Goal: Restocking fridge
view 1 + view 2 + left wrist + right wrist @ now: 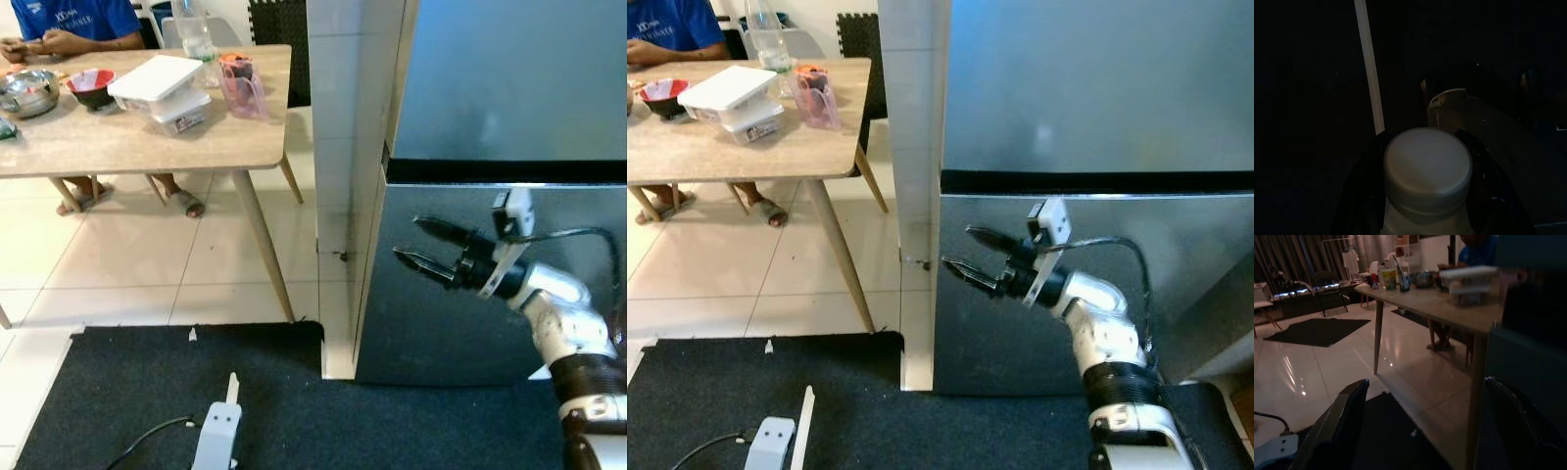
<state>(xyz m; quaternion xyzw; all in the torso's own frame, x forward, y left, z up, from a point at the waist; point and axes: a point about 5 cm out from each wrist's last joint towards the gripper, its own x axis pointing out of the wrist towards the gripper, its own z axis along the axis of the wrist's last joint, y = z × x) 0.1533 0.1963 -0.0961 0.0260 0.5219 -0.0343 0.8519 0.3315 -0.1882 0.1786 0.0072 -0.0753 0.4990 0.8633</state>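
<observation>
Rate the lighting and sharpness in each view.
Eye views: bright and fairly sharp, soft sheen on the fridge door. Left wrist view: nearly black, a white bottle cap dimly lit. Right wrist view: dim, with floor glare, the table blurred.

A grey steel fridge (pixel 509 88) fills the upper right, a beige table (pixel 118 142) the upper left, a black mat (pixel 294 411) the bottom, over cream floor tiles (pixel 127 264).

Right arm (pixel 1097 328): silver shell, dark ribbed wrist band, black cable looping behind; right gripper (pixel 972 256): 2 long black fingers.
</observation>
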